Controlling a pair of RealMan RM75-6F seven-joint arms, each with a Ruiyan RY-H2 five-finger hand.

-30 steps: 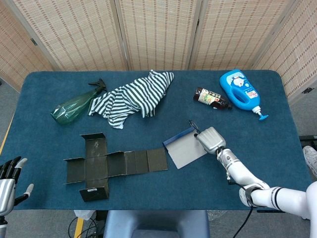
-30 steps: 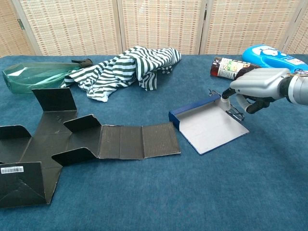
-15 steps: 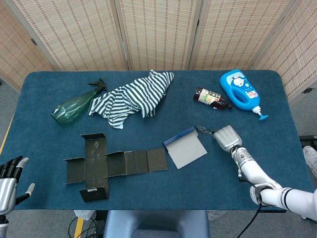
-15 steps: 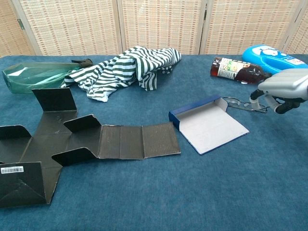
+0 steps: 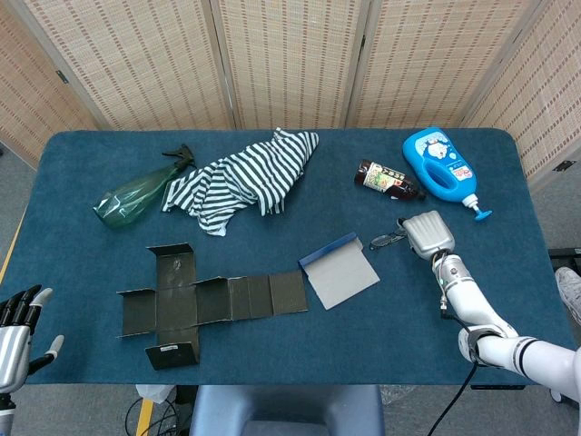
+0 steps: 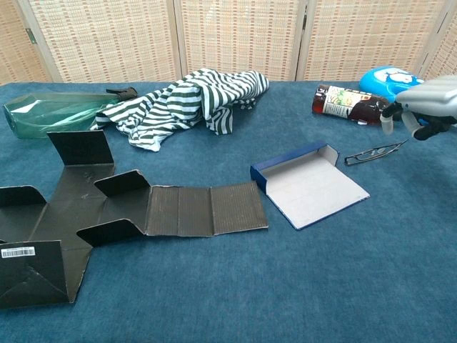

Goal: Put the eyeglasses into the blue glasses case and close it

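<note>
Eyeglasses released by right hand (left hand open), beside case edge.

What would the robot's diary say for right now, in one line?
right hand has released eyeglasses | blue glasses case open on table | left hand idle, open | glasses not in case

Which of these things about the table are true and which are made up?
1. The glasses are inside the blue case. False: they are outside it, to its right.
2. The blue case lies open. True.
3. The striped cloth covers the blue case. False: it lies further back, beside the green spray bottle.
4. A flattened black box lies left of the case. True.
5. The right hand is by the glasses. True.
6. The left hand holds the brown bottle. False: it holds nothing, at the table's near left edge.
</note>
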